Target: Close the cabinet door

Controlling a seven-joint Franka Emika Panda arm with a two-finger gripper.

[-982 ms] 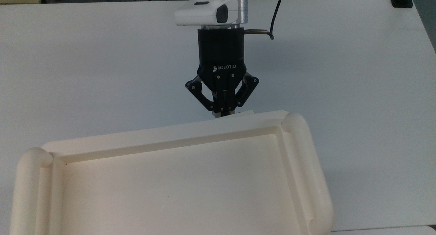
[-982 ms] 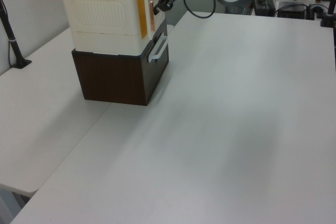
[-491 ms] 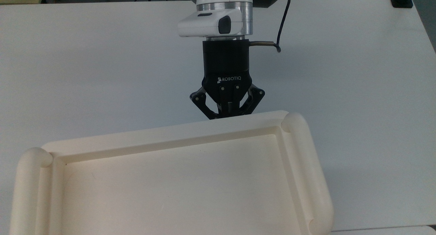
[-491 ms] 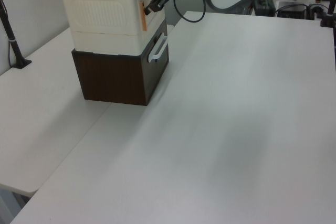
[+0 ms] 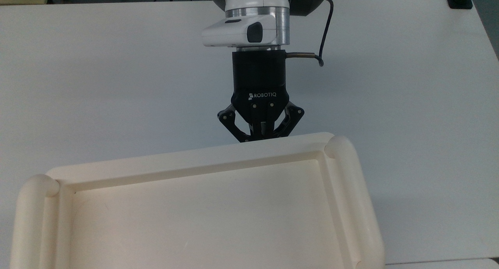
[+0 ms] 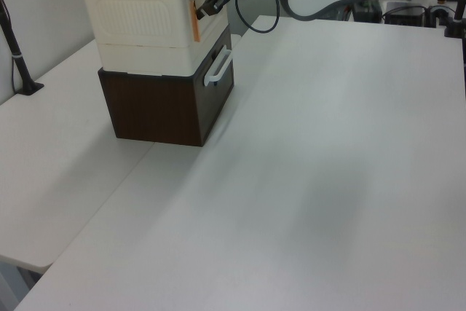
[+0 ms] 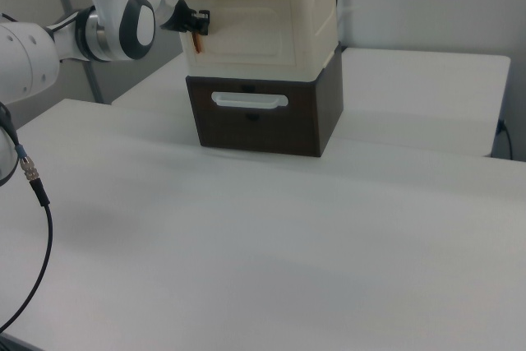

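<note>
Fingers [image 5: 260,133] of the black two-finger gripper are drawn together with nothing between them, their tips hidden just behind the far rim of the large cream box cabinet [image 5: 202,160] with its recessed tray-like top and thick rounded tube rims; in the top view they stand at the cabinet's 12 o'clock edge, a little right of its middle. In the left view the gripper [image 6: 207,6] presses against the cabinet's front face beside a thin orange strip [image 6: 194,18], and in the right view it [image 7: 197,22] sits at 9 o'clock of the thin flat cream cabinet door [image 7: 246,29] with its raised border, which lies flush in the front of the cabinet [image 7: 271,14]. The cabinet [image 6: 145,12] stands on a dark brown wooden box [image 6: 164,103] with a white bar handle [image 6: 218,69] on its front. The white desk [image 5: 409,105] lies bare toward 3, 9 and 12 o'clock of the gripper in the top view, with wide room on both sides; a black cable [image 5: 323,31] hangs from the white arm [image 5: 253,11] toward 1 o'clock.
</note>
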